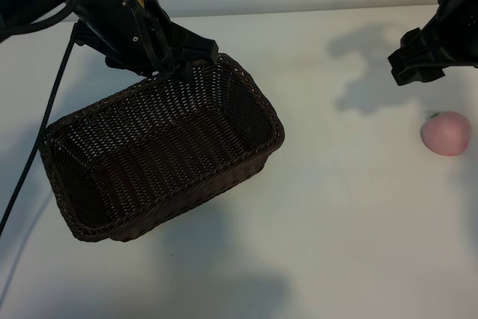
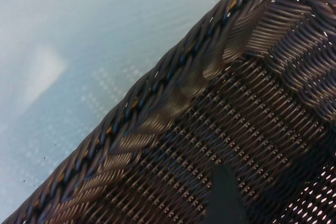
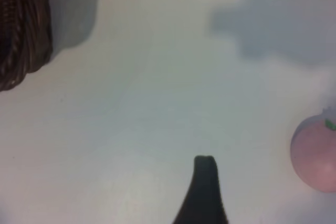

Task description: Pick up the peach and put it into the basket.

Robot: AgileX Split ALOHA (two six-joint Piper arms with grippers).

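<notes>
Basket [image 1: 160, 158] lies tilted at the lower left of the exterior frame on the table [image 1: 343, 237]. Peach [image 1: 446, 133] sits at the right edge, well apart from it. Behind, the left gripper [image 1: 187, 57] stands wide at the basket's far rim. The right gripper [image 1: 418, 61], also spread and empty, hangs high above the table, off to the peach's side.

1. Bright, even overhead light; pale desk [image 1: 336, 214] slightly washed out.
2. Soft grey arm shadows cast on desk, above peach [image 1: 446, 133] and below basket [image 1: 254, 156].
3. Left wrist view: weave sharp along rim.
4. Right wrist view: wholly soft, peach edges hazy.
</notes>
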